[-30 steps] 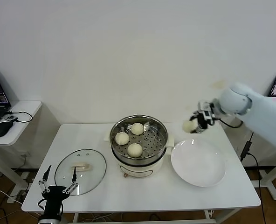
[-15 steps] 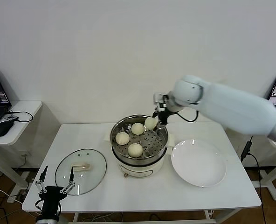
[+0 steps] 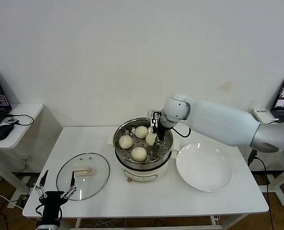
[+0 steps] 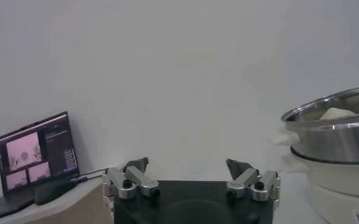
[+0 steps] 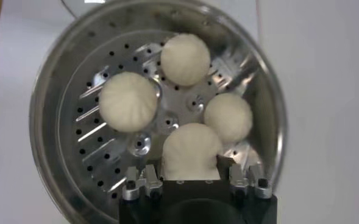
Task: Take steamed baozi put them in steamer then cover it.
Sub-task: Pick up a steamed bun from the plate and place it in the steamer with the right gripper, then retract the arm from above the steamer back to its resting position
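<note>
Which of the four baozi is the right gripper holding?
The baozi between the right gripper's jaws, over the steamer's tray on its plate-facing side; the other three lie free on the perforated tray.

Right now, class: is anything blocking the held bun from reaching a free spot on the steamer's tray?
Nothing visible blocks it. The right gripper holds the fourth baozi just over the perforated tray of the steamer, beside three buns already placed. The cover lies on the table, near the idle left gripper.

Off-white baozi (image 5: 129, 101), shiny perforated steamer (image 5: 75, 122)
</note>
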